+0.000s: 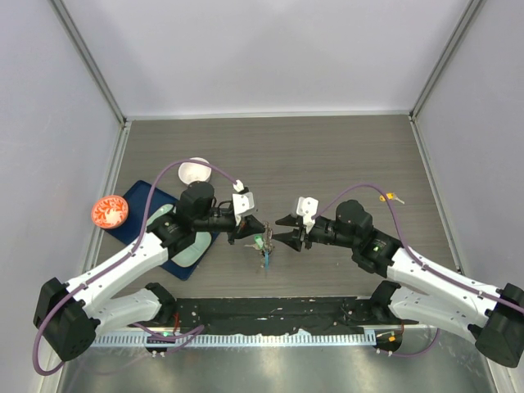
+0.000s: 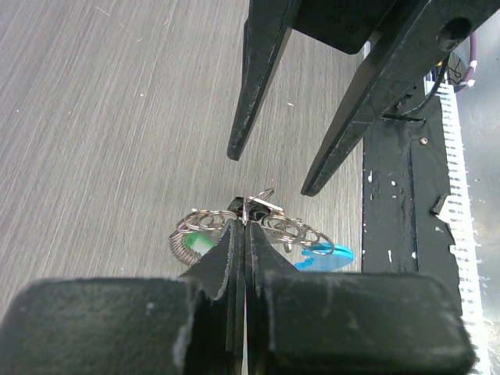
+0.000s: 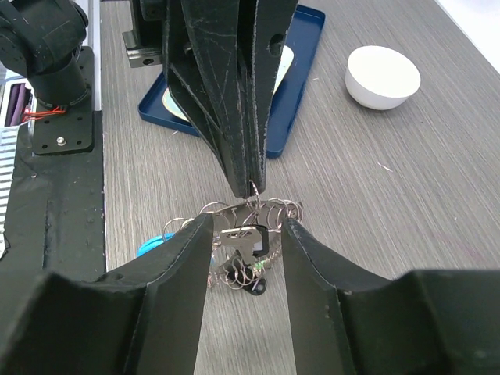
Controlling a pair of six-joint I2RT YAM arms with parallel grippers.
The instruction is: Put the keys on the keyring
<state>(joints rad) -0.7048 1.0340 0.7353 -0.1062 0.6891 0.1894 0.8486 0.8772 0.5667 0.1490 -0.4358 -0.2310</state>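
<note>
The keyring [image 3: 285,211] is a bunch of wire rings with a blue tag [image 3: 154,244] and a black fob [image 3: 254,285], held well above the table at centre [image 1: 264,243]. My left gripper [image 2: 246,223] is shut on a wire loop at its top and also shows in the right wrist view [image 3: 246,183]. A small silver key with a black head [image 3: 244,237] hangs under that pinch, among the rings. My right gripper [image 3: 246,226] is open, one finger on each side of the key without touching it. I cannot tell whether the key is threaded on the ring.
A white bowl [image 1: 195,171] stands behind the left arm. A blue tray [image 1: 139,205] lies to the left under that arm, with a red-and-white round object [image 1: 109,211] at its left corner. A small yellow piece [image 1: 393,196] lies at the right.
</note>
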